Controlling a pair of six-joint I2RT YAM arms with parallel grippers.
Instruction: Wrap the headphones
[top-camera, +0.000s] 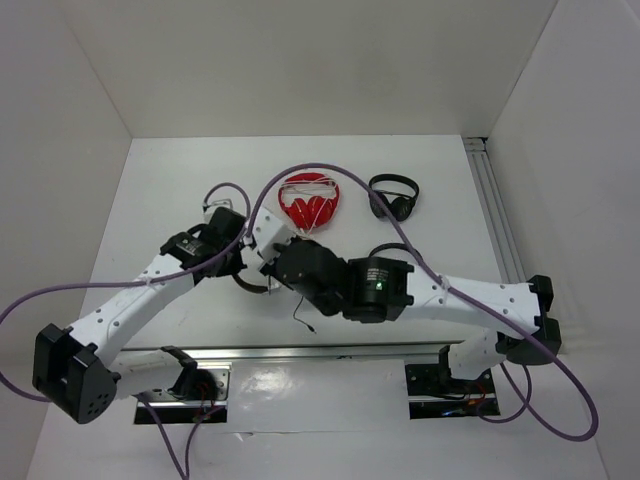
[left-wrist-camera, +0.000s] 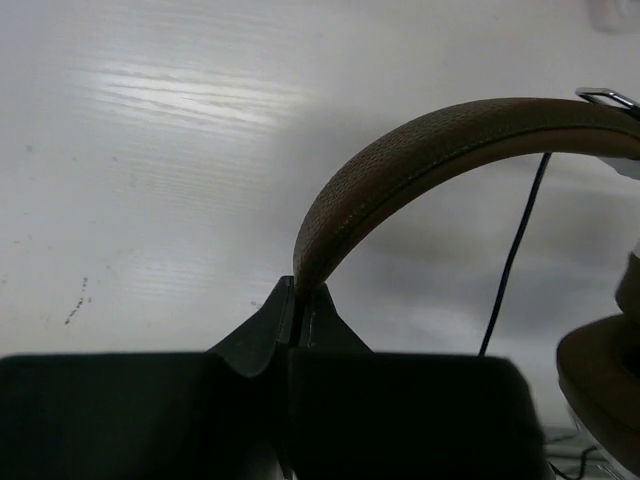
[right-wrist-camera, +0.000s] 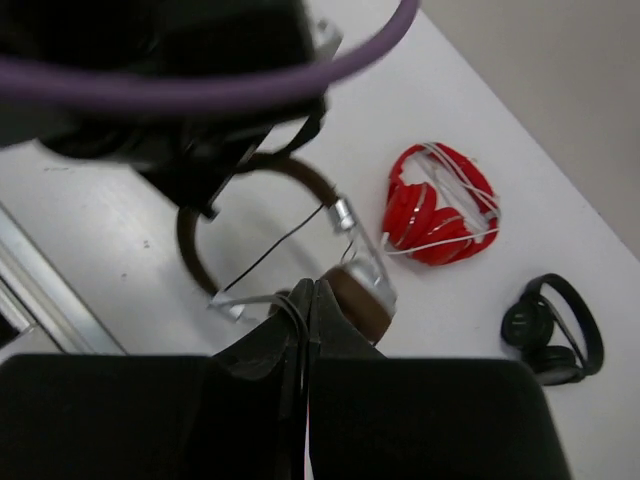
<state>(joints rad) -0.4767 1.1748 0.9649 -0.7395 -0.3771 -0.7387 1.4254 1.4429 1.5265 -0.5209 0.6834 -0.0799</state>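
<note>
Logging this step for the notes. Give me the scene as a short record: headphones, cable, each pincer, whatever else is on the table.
headphones: brown, between the two arms
cable: thin, dark, loose, not wound
left pincer: shut on headband near its middle
right pincer: shut beside an ear cup; hold on cable unclear
others: red headphones, black headphones, farther back on table

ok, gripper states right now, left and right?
Left gripper: closed on the headphones, at the brown headband.
Right gripper: closed; the thin cable runs by its tips, but a grip on it cannot be told.
</note>
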